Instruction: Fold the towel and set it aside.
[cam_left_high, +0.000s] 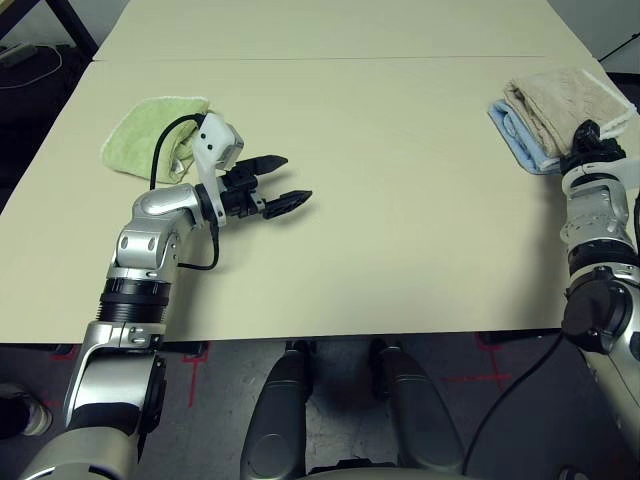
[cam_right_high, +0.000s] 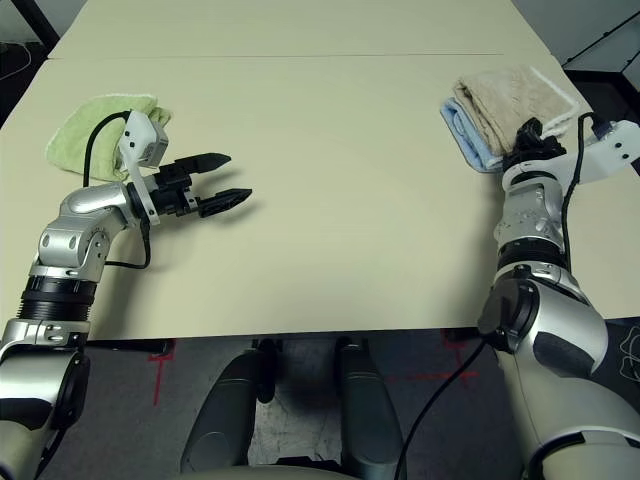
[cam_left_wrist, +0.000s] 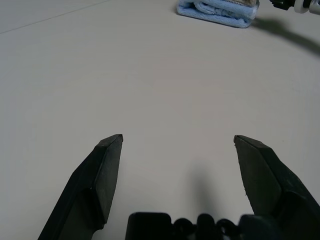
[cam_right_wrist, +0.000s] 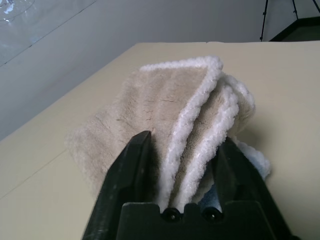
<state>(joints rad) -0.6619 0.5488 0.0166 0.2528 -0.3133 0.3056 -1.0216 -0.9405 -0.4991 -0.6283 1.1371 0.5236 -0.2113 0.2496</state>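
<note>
I have the towel (cam_right_high: 515, 95) folded up and lying on top of a light blue towel (cam_right_high: 462, 130) at the far right side of the worktop (cam_left_high: 400, 220). My right gripper (cam_right_wrist: 182, 155) has its two fingers on either side of the folded edge, but I cannot tell if they pinch it or have let go. I think this is the letting-go step. To do it well, I would open the fingers wide, then pull the arm straight back and low so the fluffy edge does not catch and flop open. The pile sits close to the worktop's right edge, so I must not bump it that way. My left gripper (cam_left_high: 270, 182) is wide open with nothing in it, over the bare worktop, just beside a light green towel (cam_left_high: 150, 135). There is lots of open room in the middle for both arms.
</note>
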